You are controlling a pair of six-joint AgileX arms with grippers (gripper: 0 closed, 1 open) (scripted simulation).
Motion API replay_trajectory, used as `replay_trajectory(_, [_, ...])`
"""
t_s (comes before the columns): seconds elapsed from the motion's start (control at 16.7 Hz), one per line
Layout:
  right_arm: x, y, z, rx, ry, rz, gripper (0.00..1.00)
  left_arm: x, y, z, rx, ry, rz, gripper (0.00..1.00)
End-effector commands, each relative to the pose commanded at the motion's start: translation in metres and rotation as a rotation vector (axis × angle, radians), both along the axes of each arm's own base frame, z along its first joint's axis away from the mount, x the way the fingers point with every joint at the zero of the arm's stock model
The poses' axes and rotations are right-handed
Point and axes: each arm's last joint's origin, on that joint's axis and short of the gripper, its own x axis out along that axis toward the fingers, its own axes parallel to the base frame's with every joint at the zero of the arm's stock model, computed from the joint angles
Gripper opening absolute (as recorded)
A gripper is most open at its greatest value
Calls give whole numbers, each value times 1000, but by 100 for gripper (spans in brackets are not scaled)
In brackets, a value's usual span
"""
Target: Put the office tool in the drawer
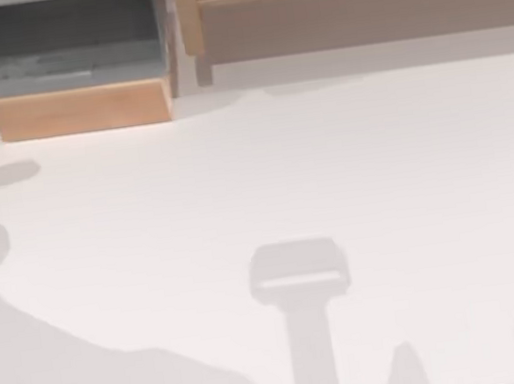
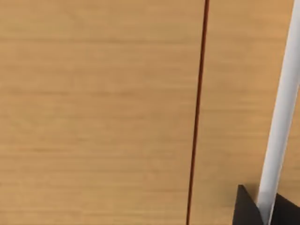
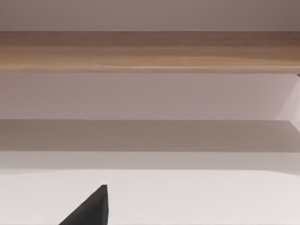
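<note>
The drawer (image 1: pixel 58 48) stands pulled open at the table's back left, its grey inside bare and its light-wood front panel (image 1: pixel 80 109) facing the table. The office tool is out of view. In the left wrist view, a black part of my left gripper (image 2: pixel 246 208) sits close against a light-wood surface (image 2: pixel 93 117) that has a thin dark seam. In the right wrist view, a black part of my right gripper (image 3: pixel 89 210) hangs over the white table, facing the wooden shelf (image 3: pixel 150 51).
A wider wooden shelf (image 1: pixel 356 8) with a brown-grey panel runs along the back right, next to the drawer. The white table (image 1: pixel 256 183) carries only grey arm shadows near its front edge and left side. A white strip (image 2: pixel 281 117) crosses the left wrist view.
</note>
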Motion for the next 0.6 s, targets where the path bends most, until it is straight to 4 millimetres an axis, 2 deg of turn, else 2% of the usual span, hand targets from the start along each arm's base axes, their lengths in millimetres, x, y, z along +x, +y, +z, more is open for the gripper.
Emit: replay_trajectory(0.6, [0, 0, 0, 0, 0, 0, 100, 0, 0, 0, 0, 0, 0, 75])
